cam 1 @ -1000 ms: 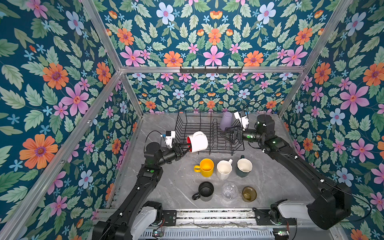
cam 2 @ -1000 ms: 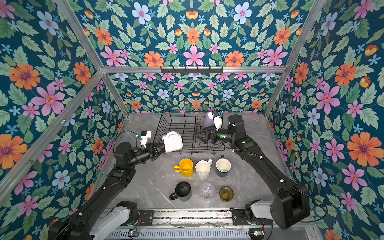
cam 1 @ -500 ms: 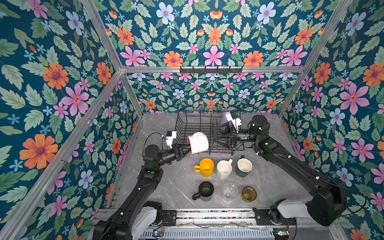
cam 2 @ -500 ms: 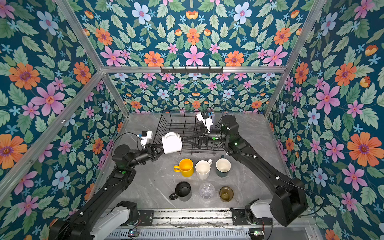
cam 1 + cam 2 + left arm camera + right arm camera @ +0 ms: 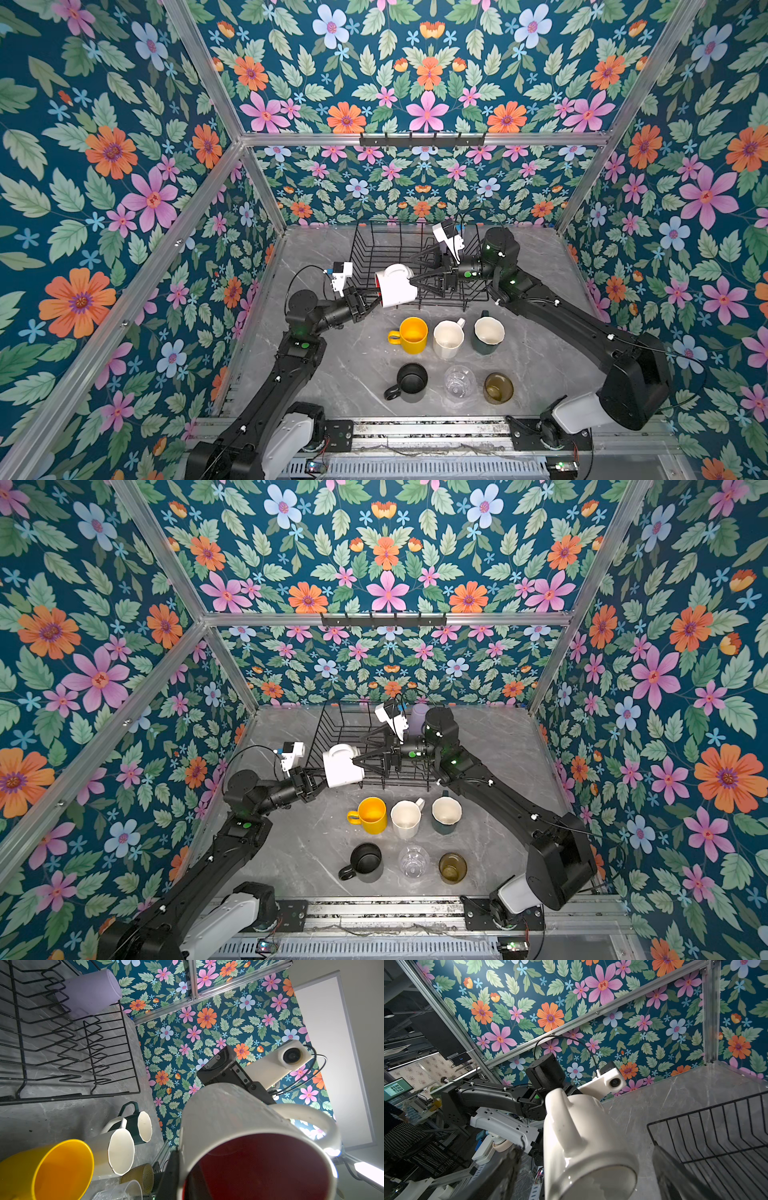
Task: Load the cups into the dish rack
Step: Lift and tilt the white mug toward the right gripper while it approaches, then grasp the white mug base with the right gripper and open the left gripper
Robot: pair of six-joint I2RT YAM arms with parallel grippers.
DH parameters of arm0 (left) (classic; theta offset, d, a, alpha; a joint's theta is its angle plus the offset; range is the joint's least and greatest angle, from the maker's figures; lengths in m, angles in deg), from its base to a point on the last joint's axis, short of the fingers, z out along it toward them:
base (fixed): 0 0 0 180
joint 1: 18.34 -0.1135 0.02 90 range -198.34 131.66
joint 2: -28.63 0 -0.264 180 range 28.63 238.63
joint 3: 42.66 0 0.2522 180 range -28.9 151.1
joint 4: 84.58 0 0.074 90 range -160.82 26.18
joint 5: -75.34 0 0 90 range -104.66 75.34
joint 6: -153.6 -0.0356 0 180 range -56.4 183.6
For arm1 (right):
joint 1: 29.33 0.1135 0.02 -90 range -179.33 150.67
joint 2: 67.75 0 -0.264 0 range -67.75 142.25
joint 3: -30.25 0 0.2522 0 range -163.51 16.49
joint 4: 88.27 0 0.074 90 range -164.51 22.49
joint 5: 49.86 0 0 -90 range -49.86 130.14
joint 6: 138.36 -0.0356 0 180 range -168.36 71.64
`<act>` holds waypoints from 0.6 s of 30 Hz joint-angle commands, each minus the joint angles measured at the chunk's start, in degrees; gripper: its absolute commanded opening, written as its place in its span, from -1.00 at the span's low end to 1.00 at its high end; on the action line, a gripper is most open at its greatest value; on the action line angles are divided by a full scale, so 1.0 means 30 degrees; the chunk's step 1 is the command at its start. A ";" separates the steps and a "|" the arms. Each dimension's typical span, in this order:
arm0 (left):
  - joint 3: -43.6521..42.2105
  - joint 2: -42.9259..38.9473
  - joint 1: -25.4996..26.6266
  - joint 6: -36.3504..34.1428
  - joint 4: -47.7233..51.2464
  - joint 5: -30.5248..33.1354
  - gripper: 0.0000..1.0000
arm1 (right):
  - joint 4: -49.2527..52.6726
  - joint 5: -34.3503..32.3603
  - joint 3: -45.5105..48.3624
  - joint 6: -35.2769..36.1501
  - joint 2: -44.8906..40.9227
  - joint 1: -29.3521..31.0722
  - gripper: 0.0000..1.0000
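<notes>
mug (image 5: pixel 397 286) beside rack (image 5: pixel 374 249) edge, right fingers (image 5: pixel 675 1176) astride

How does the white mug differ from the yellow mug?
The white mug is held in the air on its side by the left hand; the yellow mug stands upright on the table. The white mug is red inside; the yellow mug is yellow inside. Both have one handle.

black jointed arms (image 5: pixel 286 374), white base shells (image 5: pixel 582 411), white wrist cameras (image 5: pixel 343 275), small green status lights (image 5: pixel 305 345)
</notes>
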State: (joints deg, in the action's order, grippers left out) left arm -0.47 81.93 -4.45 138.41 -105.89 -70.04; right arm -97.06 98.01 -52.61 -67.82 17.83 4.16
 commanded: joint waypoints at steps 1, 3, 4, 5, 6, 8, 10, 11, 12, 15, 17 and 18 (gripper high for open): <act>0.0088 -0.0129 0.0000 0.0128 -0.1556 -0.0146 -1.00 | -0.0566 0.0284 -0.0267 0.0286 0.0362 0.0363 0.95; 0.0107 -0.0160 -0.0001 0.0142 -0.1568 -0.0146 -1.00 | -0.0492 0.0325 -0.0450 0.0408 0.0682 0.0603 0.95; 0.0105 -0.0199 0.0017 0.0127 -0.1561 -0.0153 -1.00 | -0.0432 0.0342 -0.0570 0.0451 0.0836 0.0718 0.95; 0.0105 -0.0217 0.0014 0.0150 -0.1553 -0.0174 -1.00 | -0.0421 0.0391 -0.0707 0.0507 0.1034 0.0853 0.95; 0.0105 -0.0260 -0.0001 0.0163 -0.1552 -0.0175 -1.00 | -0.0368 0.0398 -0.0795 0.0578 0.1142 0.0966 0.95; 0.0083 -0.0331 0.0003 0.0150 -0.1600 -0.0175 -1.00 | -0.0344 0.0477 -0.1053 0.0577 0.1503 0.1141 0.95; 0.0083 -0.0422 0.0000 0.0168 -0.1586 -0.0179 -1.00 | -0.0367 0.0586 -0.1243 0.0467 0.1768 0.1326 0.95; 0.0058 -0.0431 0.0014 0.0178 -0.1575 -0.0175 -1.00 | -0.0417 0.0608 -0.1325 0.0427 0.1900 0.1453 0.95; 0.0069 -0.0438 -0.0001 0.0179 -0.1587 -0.0184 -1.00 | -0.0453 0.0626 -0.1367 0.0423 0.1980 0.1548 0.95; 0.0018 -0.0466 0.0013 0.0247 -0.1684 -0.0189 -1.00 | -0.0451 0.0604 -0.1469 0.0423 0.2226 0.1834 0.95; -0.0010 -0.0481 0.0000 0.0356 -0.1790 -0.0175 -1.00 | -0.0476 0.0624 -0.1515 0.0340 0.2350 0.1949 0.94; -0.0010 -0.0496 -0.0001 0.0414 -0.1846 -0.0175 -1.00 | -0.0506 0.0606 -0.1527 0.0285 0.2391 0.1987 0.94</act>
State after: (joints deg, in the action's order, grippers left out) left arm -0.67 80.79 -4.45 138.78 -106.00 -70.23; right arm -97.02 98.60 -56.77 -67.21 24.78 9.76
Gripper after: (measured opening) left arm 0.095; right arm 0.970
